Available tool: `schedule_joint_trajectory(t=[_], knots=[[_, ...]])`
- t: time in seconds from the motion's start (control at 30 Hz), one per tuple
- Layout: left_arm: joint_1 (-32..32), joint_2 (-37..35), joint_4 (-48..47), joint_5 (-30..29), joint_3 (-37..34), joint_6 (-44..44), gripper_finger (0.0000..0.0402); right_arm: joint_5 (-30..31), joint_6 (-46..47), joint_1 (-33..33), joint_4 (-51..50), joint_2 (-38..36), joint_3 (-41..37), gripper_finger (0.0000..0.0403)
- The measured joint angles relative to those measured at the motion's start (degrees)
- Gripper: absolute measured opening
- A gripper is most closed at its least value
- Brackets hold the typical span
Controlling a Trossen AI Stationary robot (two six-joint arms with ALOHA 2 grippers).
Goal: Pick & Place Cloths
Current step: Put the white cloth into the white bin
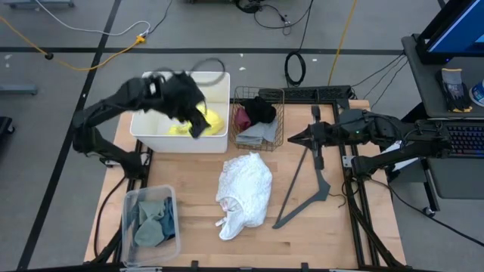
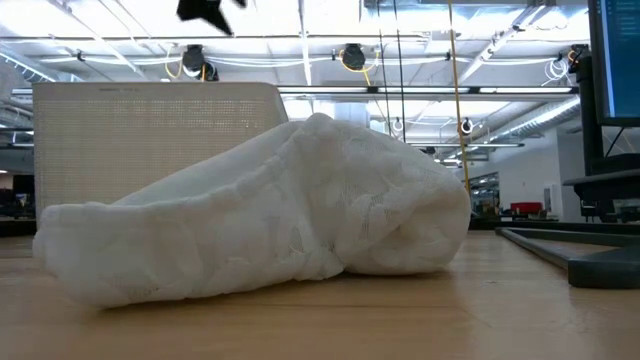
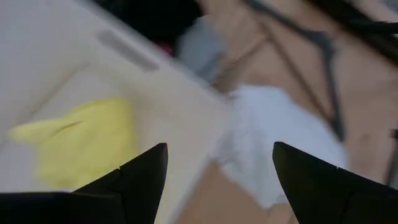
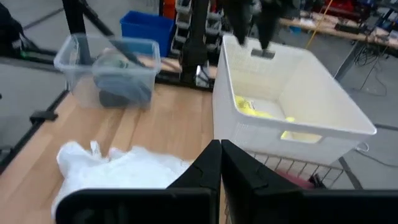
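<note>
Left tool (image 1: 198, 113) open above yellow cloth (image 1: 210, 123) in white bin (image 1: 151, 125).

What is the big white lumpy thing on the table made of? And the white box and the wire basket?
The white cloth looks like soft, matte fabric with a lacy or crinkly weave: it slumps in folds. The white bin looks like hard plastic: stiff, straight walls with a fine perforated pattern. The wire basket seems to be thin metal wire: a see-through grid.
</note>
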Motion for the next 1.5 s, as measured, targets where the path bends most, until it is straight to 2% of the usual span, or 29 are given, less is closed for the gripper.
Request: schedule_joint_trajectory(t=[0.1,0.27,0.4,0.53,0.63,0.77,1.17,1.5], knots=[[-8.4,0.4,4.7,-2.9,0.0,-3.6,0.0294,0.0,-0.2,0.0,-3.5,-0.1,0.0,0.0004],[-21.0,4.6,12.4,-11.9,0.0,-10.2,0.0294,-0.1,0.8,0.0,-10.8,-0.3,0.0,0.0004],[-27.6,9.1,17.2,-15.5,0.0,-11.9,0.0294,-0.6,3.0,0.1,-15.6,-0.4,0.0,0.0004],[-31.7,14.5,21.2,-15.6,-0.1,-12.1,0.0294,-4.8,3.0,0.1,-17.4,-0.5,0.0,0.0004],[-33.5,18.3,23.6,-15.6,-0.1,-13.3,0.0294,-7.8,2.9,0.1,-17.7,-0.5,0.0,0.0004],[-34.8,23.2,24.8,-15.5,0.0,-16.9,0.0294,-7.9,2.9,0.1,-18.4,-0.5,0.0,0.0004],[-34.1,34.3,25.2,-13.5,-0.1,-54.7,0.0294,-7.8,3.0,0.1,-19.8,-0.5,0.0,0.0004],[-32.9,35.8,20.1,-13.5,0.0,-68.1,0.0294,-7.8,2.9,0.1,-19.9,-0.5,0.0,0.0004]])
